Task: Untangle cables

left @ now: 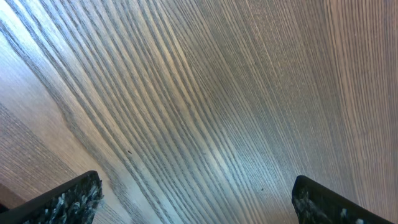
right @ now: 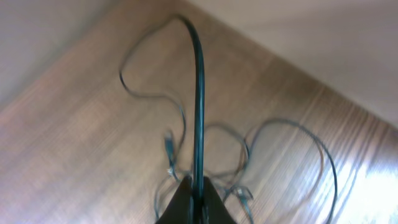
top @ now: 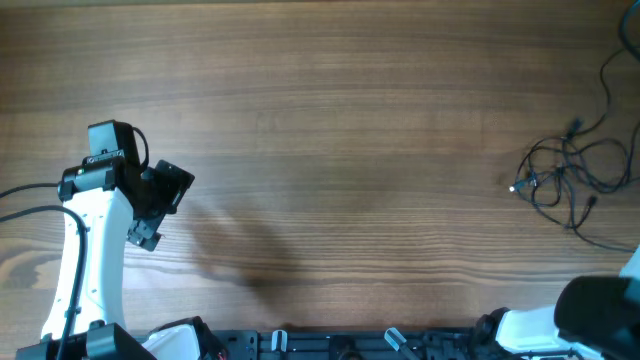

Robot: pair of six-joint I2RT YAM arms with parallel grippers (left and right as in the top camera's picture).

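The cables [top: 570, 175] are thin black wires with small plug ends, lying in a loose tangle at the table's far right. One strand runs up toward the top right corner. In the right wrist view, my right gripper [right: 198, 186] is shut on one black cable [right: 199, 93], which rises from the jaws and arcs over the blurred tangle [right: 249, 162] on the wood. My left gripper [top: 160, 205] is far away at the table's left. It is open and empty, with only bare wood between its fingers [left: 196, 193].
The right arm's body [top: 600, 305] shows blurred at the bottom right corner. The left arm [top: 85, 250] stands at the left with its own thick black cable [top: 25, 200]. The table's right edge shows in the right wrist view [right: 298, 56].
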